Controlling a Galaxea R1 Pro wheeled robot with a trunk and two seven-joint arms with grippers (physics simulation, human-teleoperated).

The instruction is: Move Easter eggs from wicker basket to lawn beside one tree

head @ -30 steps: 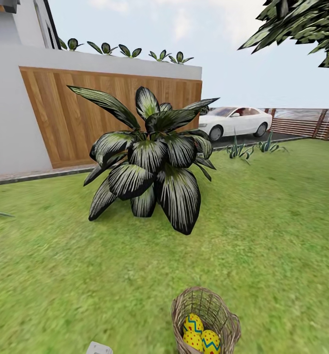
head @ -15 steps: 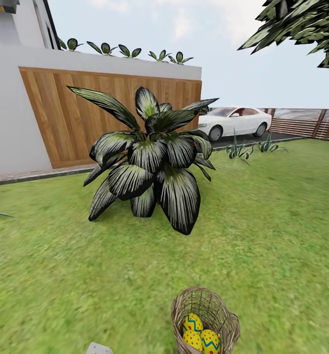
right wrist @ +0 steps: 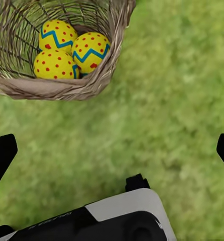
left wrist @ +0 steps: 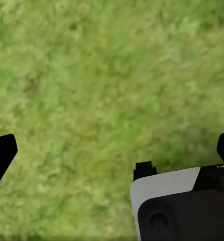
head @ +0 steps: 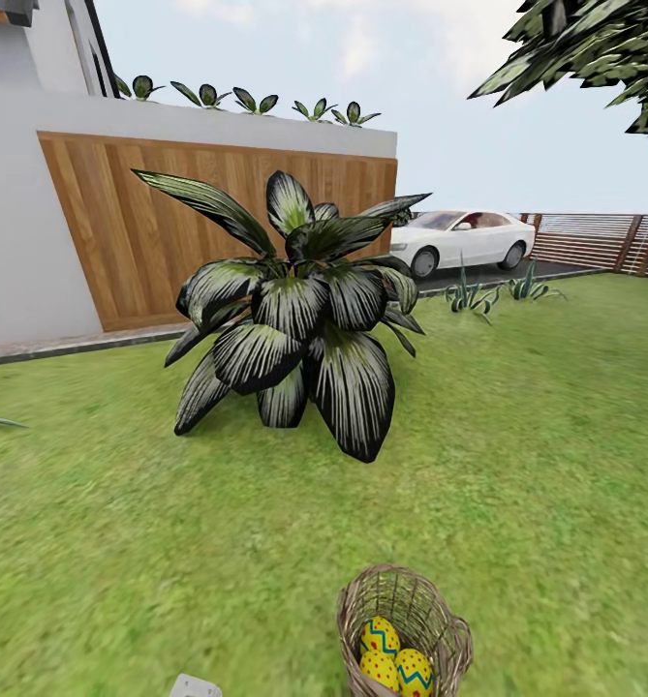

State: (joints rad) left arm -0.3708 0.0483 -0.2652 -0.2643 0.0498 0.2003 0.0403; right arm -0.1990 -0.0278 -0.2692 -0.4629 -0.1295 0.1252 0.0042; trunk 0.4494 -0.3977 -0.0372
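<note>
R gripper (right wrist: 112, 150): jaws spread wide, nothing between them, hanging over bare lawn (right wrist: 162, 100). Ahead of the jaws and off to one side sits the wicker basket (right wrist: 57, 88) w/ all three Easter eggs (right wrist: 56, 65) packed touching inside. L gripper (left wrist: 112, 150): jaws likewise released, over grass, empty. Head view — basket (head: 449, 634) on the grass at the near edge, eggs (head: 380, 637) in it; beyond, a broad-leaved striped plant (head: 294, 310); farther, wood-panelled wall (head: 120, 213), white car (head: 464, 237), slat fence (head: 595, 237).
</note>
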